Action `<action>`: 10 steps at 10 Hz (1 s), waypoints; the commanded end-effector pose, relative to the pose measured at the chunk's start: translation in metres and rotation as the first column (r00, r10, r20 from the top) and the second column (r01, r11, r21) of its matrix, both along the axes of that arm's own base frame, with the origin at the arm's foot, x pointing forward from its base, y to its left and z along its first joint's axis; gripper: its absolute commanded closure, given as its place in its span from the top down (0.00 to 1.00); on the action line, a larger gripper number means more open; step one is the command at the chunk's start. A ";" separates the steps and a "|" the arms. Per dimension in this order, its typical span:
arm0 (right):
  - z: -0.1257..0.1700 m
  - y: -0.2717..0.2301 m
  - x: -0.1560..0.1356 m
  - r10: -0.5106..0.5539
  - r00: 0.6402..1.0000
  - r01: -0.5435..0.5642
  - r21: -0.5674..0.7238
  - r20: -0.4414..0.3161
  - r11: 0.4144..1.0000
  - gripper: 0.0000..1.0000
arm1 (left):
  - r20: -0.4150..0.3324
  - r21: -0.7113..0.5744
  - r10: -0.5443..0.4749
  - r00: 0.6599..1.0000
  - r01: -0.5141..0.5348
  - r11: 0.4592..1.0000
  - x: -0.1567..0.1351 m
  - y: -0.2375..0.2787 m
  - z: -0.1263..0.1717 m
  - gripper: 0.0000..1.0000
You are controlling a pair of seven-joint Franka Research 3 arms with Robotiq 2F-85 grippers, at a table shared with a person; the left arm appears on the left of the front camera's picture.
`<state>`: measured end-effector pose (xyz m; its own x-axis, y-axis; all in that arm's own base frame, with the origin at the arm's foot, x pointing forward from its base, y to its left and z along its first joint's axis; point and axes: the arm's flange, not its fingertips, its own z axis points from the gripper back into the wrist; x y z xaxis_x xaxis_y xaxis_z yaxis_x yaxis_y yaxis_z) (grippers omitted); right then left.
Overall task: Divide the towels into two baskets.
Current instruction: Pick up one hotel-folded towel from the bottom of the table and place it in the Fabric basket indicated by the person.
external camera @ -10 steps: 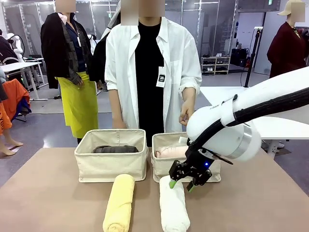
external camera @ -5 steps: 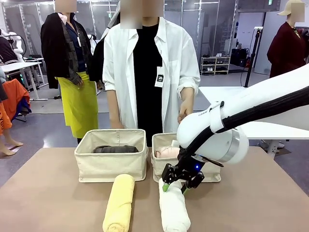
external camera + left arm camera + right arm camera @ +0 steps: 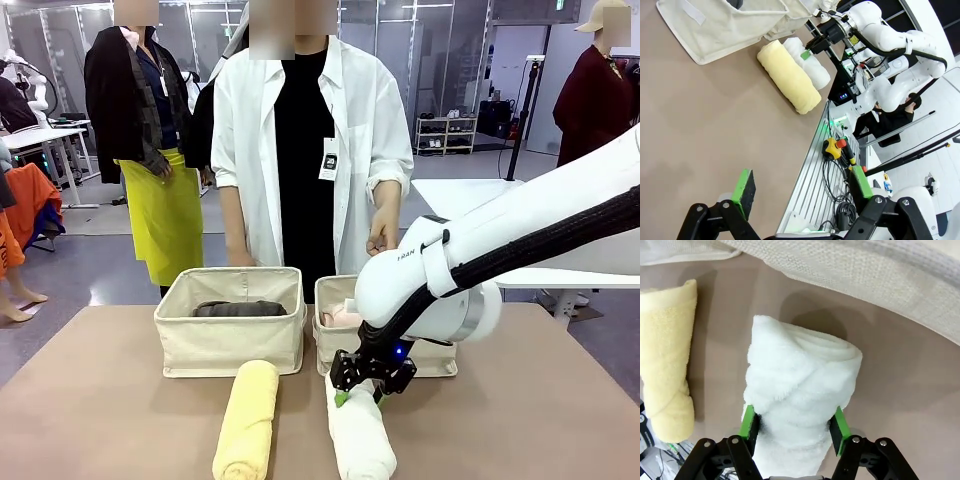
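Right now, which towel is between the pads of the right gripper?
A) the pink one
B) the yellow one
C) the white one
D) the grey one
C: in the right wrist view the white towel sits between the right gripper's green pads, which touch both its sides; the yellow towel lies apart from them.

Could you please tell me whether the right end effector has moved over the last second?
Yes. The right end effector slid left and lower against the right basket, onto the white towel.
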<state>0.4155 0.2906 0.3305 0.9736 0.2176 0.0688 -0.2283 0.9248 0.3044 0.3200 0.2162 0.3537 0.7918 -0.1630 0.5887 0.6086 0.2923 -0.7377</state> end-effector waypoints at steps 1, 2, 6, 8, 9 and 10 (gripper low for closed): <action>-0.010 0.016 -0.004 -0.008 1.000 0.007 -0.033 -0.025 0.999 0.51 | 0.001 -0.001 0.003 1.000 -0.003 1.000 -0.005 0.000 0.003 0.96; -0.011 0.016 -0.006 -0.005 0.999 0.004 -0.036 -0.032 0.999 0.35 | 0.001 -0.001 0.003 1.000 -0.003 1.000 -0.005 0.000 0.003 0.96; -0.010 0.010 -0.009 -0.016 0.999 0.015 -0.029 -0.034 0.999 0.00 | 0.001 -0.001 0.003 1.000 -0.003 1.000 -0.005 0.000 0.003 0.96; 0.004 0.001 -0.009 -0.025 0.999 0.027 -0.049 0.030 0.998 0.00 | 0.001 -0.001 0.003 1.000 -0.003 1.000 -0.005 0.000 0.003 0.96; 0.017 -0.004 -0.011 -0.023 0.997 0.028 -0.069 0.073 0.997 0.00 | 0.001 -0.001 0.003 1.000 -0.003 1.000 -0.005 0.000 0.003 0.96; 0.043 -0.012 -0.015 0.011 0.995 -0.002 -0.085 0.102 0.996 0.00 | 0.001 -0.001 0.003 1.000 -0.003 1.000 -0.005 0.000 0.003 0.96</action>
